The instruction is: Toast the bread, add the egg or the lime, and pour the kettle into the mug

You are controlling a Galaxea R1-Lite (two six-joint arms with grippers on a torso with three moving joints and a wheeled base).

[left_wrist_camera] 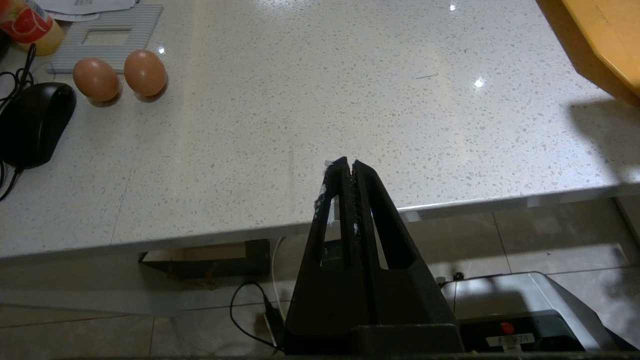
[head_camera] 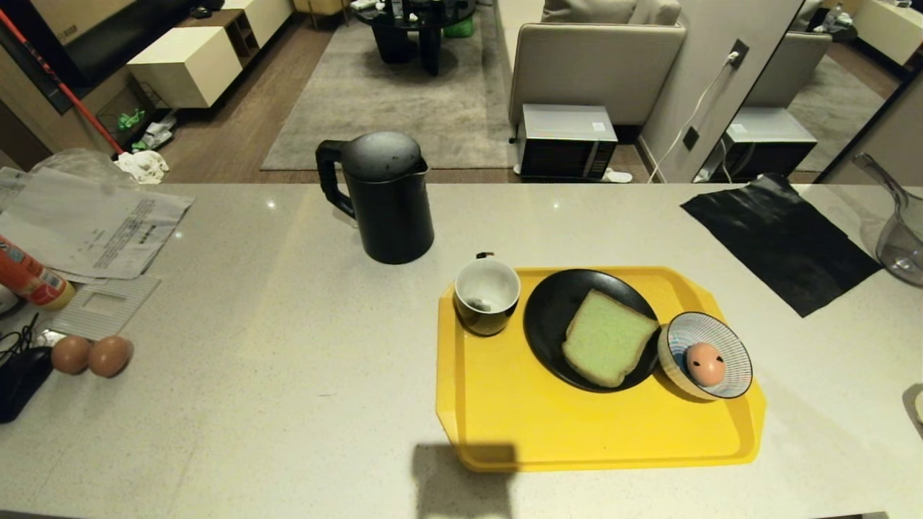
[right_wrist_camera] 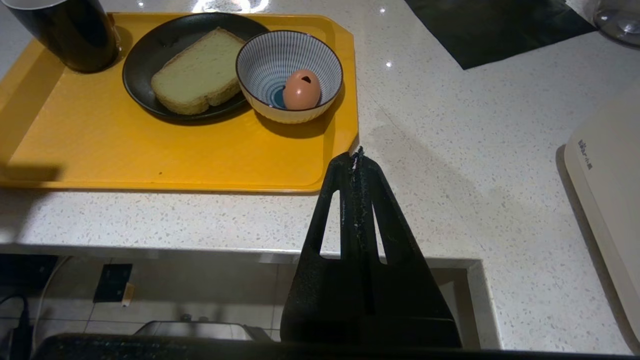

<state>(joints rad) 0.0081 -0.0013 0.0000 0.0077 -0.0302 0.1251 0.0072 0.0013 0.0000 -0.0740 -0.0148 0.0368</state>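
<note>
A yellow tray [head_camera: 598,432] [right_wrist_camera: 150,160] lies on the pale counter. On it stand the black mug [head_camera: 487,295] [right_wrist_camera: 70,35], a black plate [head_camera: 548,317] [right_wrist_camera: 145,55] with the pale green bread [head_camera: 607,337] [right_wrist_camera: 200,72], and a striped bowl [head_camera: 714,335] [right_wrist_camera: 280,55] holding the spotted egg [head_camera: 704,362] [right_wrist_camera: 302,90]. The black kettle [head_camera: 386,198] stands behind the tray to its left. No lime is in view. My left gripper [left_wrist_camera: 350,165] is shut and empty by the counter's near edge. My right gripper [right_wrist_camera: 356,155] is shut and empty beside the tray's near right corner.
Two plain brown eggs [head_camera: 90,355] [left_wrist_camera: 120,75], a black mouse [left_wrist_camera: 35,122], papers [head_camera: 86,223] and an orange bottle [head_camera: 29,277] crowd the counter's left end. A black sheet [head_camera: 782,241] and a clear jug [head_camera: 898,231] lie at the right; a cream appliance [right_wrist_camera: 607,200] sits nearby.
</note>
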